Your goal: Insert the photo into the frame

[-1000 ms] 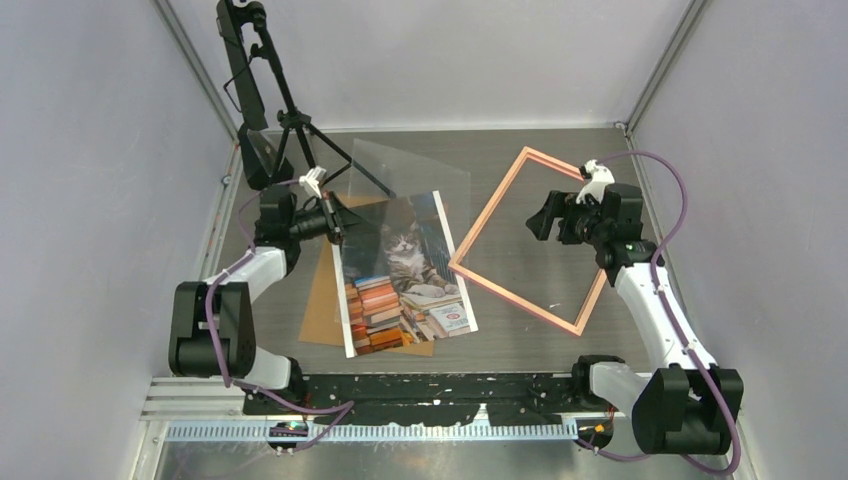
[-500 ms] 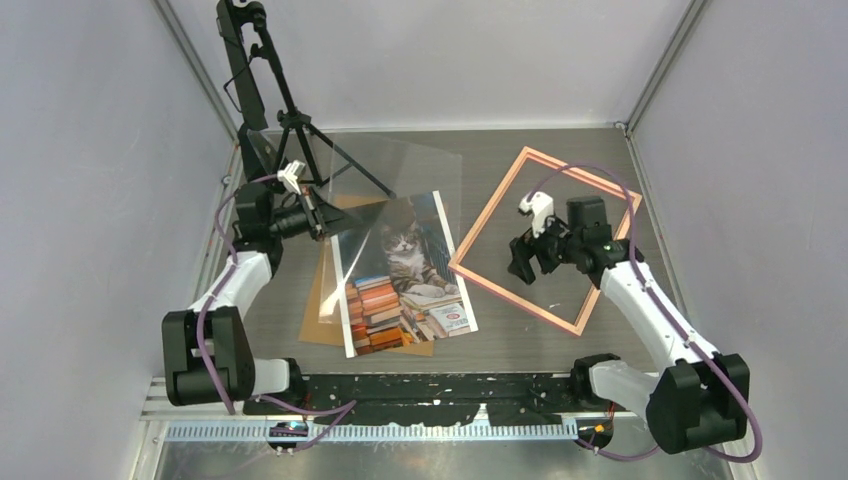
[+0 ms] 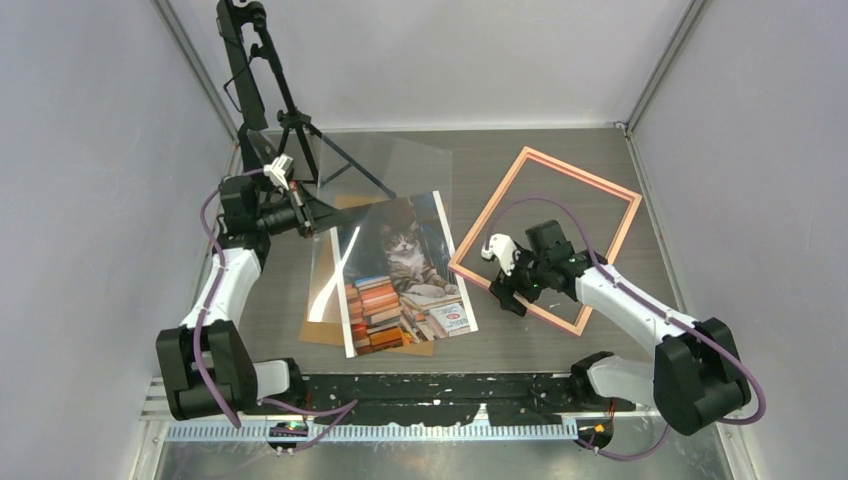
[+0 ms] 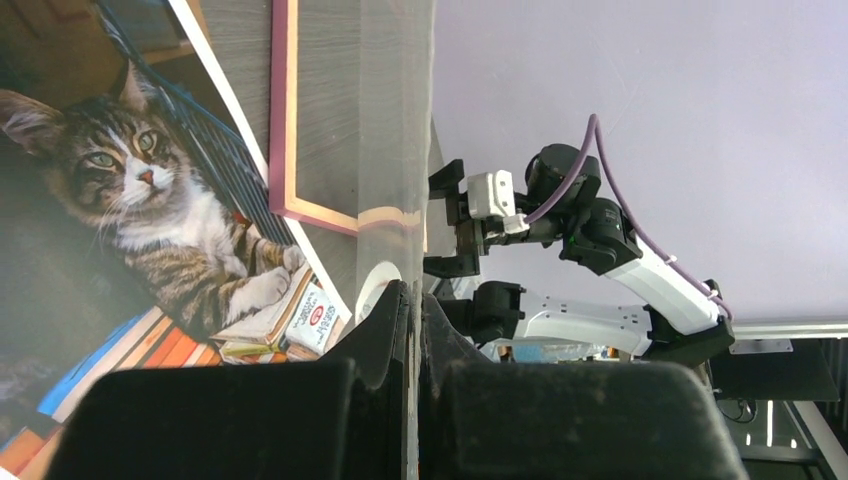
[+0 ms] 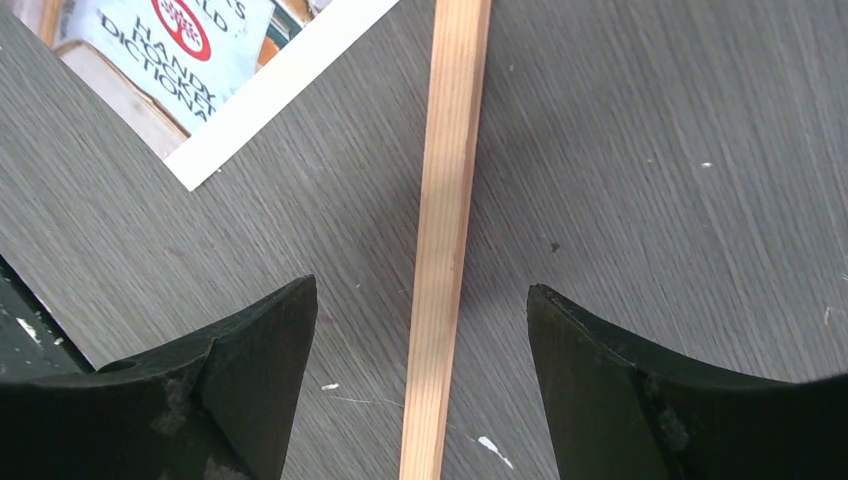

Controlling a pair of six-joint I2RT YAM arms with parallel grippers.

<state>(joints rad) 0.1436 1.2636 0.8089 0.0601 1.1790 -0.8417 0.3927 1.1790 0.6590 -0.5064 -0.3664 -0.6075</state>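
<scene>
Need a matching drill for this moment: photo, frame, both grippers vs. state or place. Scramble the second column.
Column 1
1. photo
2. frame
3. left gripper
4. right gripper

Column 2
A. open, one finger on each side of a frame rail
B. shut on the clear sheet
C. lying on the brown board
D. salmon-pink, to the right of the photo

Pairs: 1-C, 2-D, 3-B, 4-A
</scene>
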